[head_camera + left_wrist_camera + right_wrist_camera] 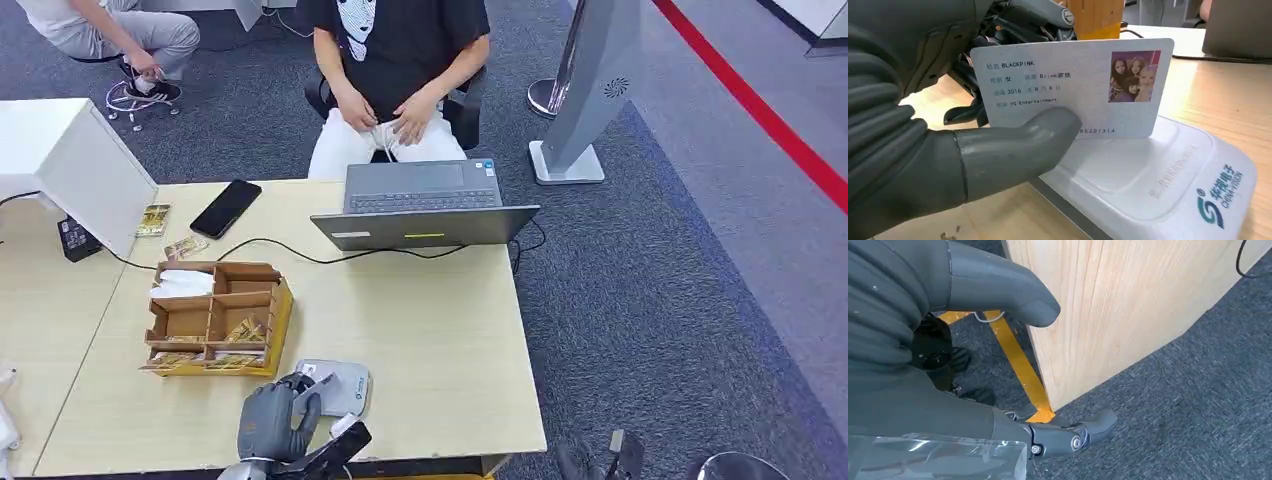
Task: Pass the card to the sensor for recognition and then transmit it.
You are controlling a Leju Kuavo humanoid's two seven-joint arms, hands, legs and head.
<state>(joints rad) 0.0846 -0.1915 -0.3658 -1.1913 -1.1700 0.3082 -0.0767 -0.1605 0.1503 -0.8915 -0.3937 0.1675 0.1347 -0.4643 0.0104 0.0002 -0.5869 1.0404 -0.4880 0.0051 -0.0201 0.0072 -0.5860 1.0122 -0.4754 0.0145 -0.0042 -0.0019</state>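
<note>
My left hand (278,415) (948,150) pinches a white ID card (1073,87) with a small photo, thumb on the card's face and dark fingers behind it. The card stands on edge, its lower edge at the white card reader (342,386) (1168,185) near the table's front edge. In the head view the card (306,371) is a small sliver above my fingers. My right hand (600,460) (1013,355) hangs low beside the table's front right corner, over carpet, fingers apart and holding nothing.
A cardboard organiser (215,315) with several compartments and cards stands just behind the reader. Farther back are an open laptop (425,205), a black phone (226,208) and a cable. A person (400,70) sits facing me behind the table. A white box (75,165) is at far left.
</note>
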